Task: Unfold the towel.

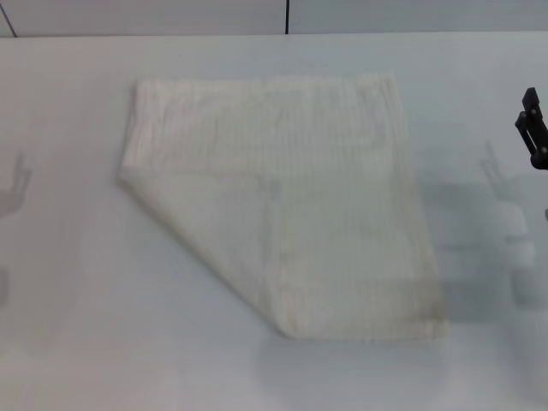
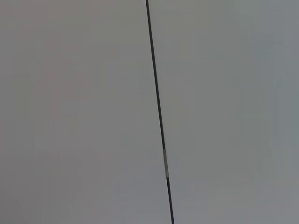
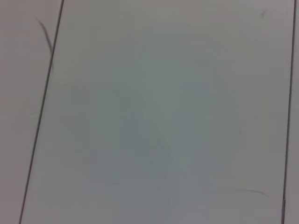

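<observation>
The cream-white towel [image 1: 291, 197] lies flat in the middle of the white table [image 1: 68, 282] in the head view. Its near-left corner is folded over onto the cloth, which leaves a diagonal edge running from the left side down to the near edge. My right gripper [image 1: 533, 128] shows only as a dark part at the right edge of the head view, to the right of the towel and apart from it. My left gripper is out of view. Both wrist views show only bare pale surface with dark seam lines, and no towel.
The table's far edge [image 1: 171, 36] runs along the top of the head view, with a dark vertical seam [image 1: 286, 15] behind it. Faint shadows lie on the table at the left and right of the towel.
</observation>
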